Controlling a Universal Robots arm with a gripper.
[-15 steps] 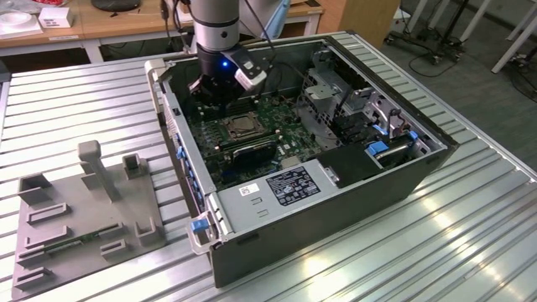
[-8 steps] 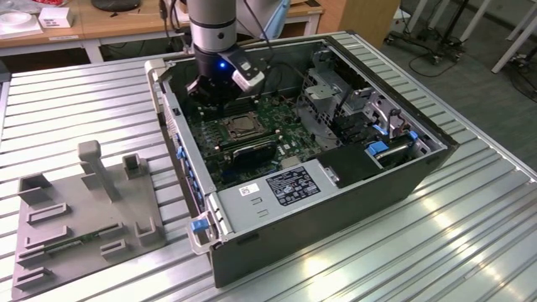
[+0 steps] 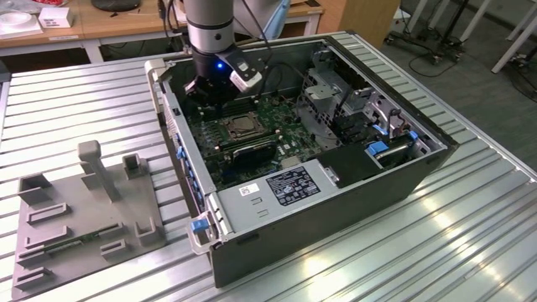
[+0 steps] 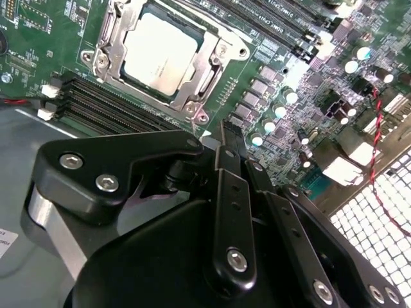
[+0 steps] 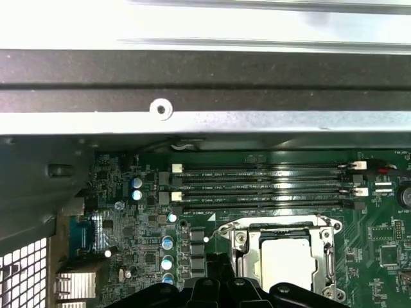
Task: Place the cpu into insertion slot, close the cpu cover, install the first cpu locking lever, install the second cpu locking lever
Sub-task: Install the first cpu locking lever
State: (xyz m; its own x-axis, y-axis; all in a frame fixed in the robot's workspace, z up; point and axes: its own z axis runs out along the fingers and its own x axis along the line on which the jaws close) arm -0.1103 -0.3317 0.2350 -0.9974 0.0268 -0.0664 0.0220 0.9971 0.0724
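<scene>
The cpu [image 4: 160, 51] lies flat in the insertion slot [image 3: 239, 126] on the green motherboard, its silvery top showing. The cpu cover [image 4: 200, 72] is folded down around it as a metal frame. In the first wrist view the cpu [image 5: 289, 263] and the cpu cover [image 5: 243, 247] appear as well. My gripper [image 4: 226, 128] hangs inside the open computer case, a little off the socket's corner and above the board. Its fingers are shut together with nothing between them. The exterior view has the gripper [image 3: 210, 94] just behind the socket, toward the case's back wall.
Black memory slots [image 5: 263, 186] run beside the socket. The case wall [image 5: 205, 83] rises close by. A drive cage and cables [image 3: 353, 113] stand at the exterior view's right. A grey fixture plate [image 3: 84, 214] lies on the slatted table at the exterior view's left.
</scene>
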